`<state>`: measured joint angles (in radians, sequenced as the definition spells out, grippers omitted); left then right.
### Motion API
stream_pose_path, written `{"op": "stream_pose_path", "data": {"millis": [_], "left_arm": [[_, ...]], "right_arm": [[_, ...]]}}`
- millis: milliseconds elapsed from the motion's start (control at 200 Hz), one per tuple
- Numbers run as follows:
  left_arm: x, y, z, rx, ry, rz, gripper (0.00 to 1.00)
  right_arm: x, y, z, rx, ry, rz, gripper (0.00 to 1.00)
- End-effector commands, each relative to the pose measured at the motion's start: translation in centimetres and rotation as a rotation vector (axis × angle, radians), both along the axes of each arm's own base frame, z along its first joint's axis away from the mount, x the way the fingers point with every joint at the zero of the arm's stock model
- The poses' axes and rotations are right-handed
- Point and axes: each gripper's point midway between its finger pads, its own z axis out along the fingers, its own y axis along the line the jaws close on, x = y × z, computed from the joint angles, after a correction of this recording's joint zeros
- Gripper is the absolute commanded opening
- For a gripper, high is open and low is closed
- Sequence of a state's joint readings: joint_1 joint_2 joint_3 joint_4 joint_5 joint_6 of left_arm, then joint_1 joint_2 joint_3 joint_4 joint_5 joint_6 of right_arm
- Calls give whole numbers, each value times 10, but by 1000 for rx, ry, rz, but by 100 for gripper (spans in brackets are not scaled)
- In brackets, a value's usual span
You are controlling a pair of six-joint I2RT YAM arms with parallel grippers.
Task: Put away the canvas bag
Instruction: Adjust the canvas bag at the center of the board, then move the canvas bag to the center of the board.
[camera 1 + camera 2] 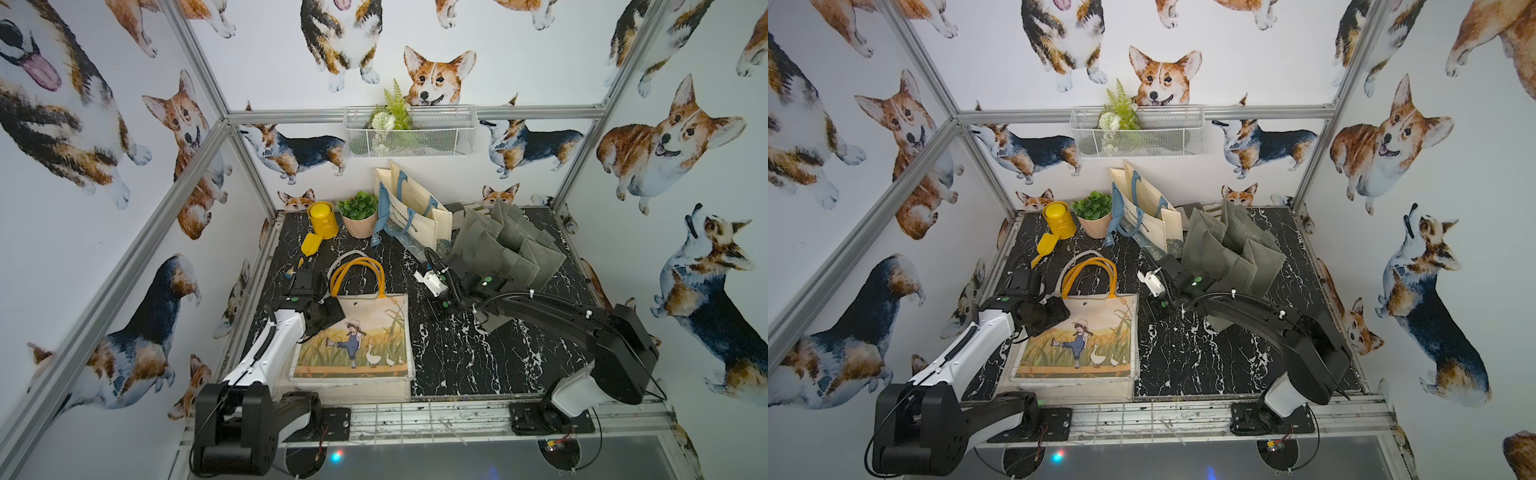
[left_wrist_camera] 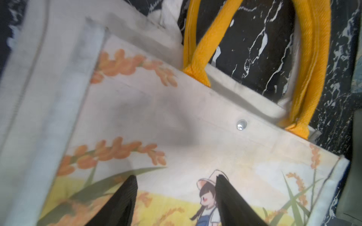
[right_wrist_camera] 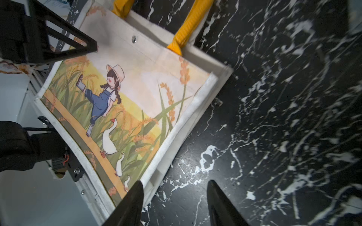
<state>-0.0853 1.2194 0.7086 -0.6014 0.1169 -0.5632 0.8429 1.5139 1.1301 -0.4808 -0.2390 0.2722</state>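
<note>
The canvas bag (image 1: 365, 336) (image 1: 1092, 336), printed with a girl and geese, lies flat at the front left of the black marble table, its yellow handles (image 1: 357, 272) pointing to the back. My left gripper (image 1: 329, 311) (image 2: 176, 177) hovers over the bag's top left corner, open, with nothing between its fingers. The right wrist view shows the bag (image 3: 137, 88) and the left gripper (image 3: 78, 45) above it. My right gripper (image 1: 432, 309) (image 3: 175, 182) stands open over bare table just right of the bag, holding nothing.
A grey felt folding organiser (image 1: 503, 245) stands at the back right, partly behind the right arm. Along the back wall are a cream tote with blue handles (image 1: 411, 208), a potted plant (image 1: 357, 214), a yellow can (image 1: 321, 218) and a yellow scoop (image 1: 309, 245). A wire basket (image 1: 409, 131) hangs on the wall.
</note>
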Motion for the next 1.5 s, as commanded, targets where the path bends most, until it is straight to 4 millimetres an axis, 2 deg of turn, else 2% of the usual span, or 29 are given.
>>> {"op": "stream_pose_path", "data": {"millis": [0,145,255,330,450,511,681,806,856,866,891,1096,1376,1456,1492], "left_arm": [[14,0,-16,-2,-11,42,67],[25,-1,-37,6,18,19,69],[39,-4,-30,7,-14,-9,69],[47,-7,-11,26,-63,-36,70],[60,-23,42,95,-254,-174,72],[64,-36,71,137,-394,-270,73],[70,-71,138,200,-731,-496,74],[76,-99,177,242,-886,-643,75],[76,-114,184,242,-916,-710,75],[77,-119,196,240,-947,-721,75],[78,-126,204,239,-970,-751,76],[67,-182,237,162,-1142,-973,78],[68,-218,242,80,-1204,-1099,79],[67,-224,250,70,-1238,-1121,79],[67,-226,255,70,-1251,-1126,79]], "right_arm": [[26,-24,18,-105,-194,11,65],[56,-60,49,-112,-214,-86,67],[69,-84,87,-114,-308,-115,73],[72,-101,116,-134,-391,-135,82],[74,-134,155,-171,-492,-198,100],[75,-156,166,-182,-505,-256,100],[79,-224,163,-216,-398,-417,100],[76,-250,163,-278,-383,-449,100],[74,-257,162,-290,-373,-467,100],[74,-259,162,-290,-370,-472,100],[73,-262,161,-287,-360,-484,100],[58,-265,158,-165,-304,-519,100],[60,-266,125,-131,-243,-547,100],[64,-266,121,-123,-248,-552,100],[61,-265,130,-104,-291,-549,100]]}}
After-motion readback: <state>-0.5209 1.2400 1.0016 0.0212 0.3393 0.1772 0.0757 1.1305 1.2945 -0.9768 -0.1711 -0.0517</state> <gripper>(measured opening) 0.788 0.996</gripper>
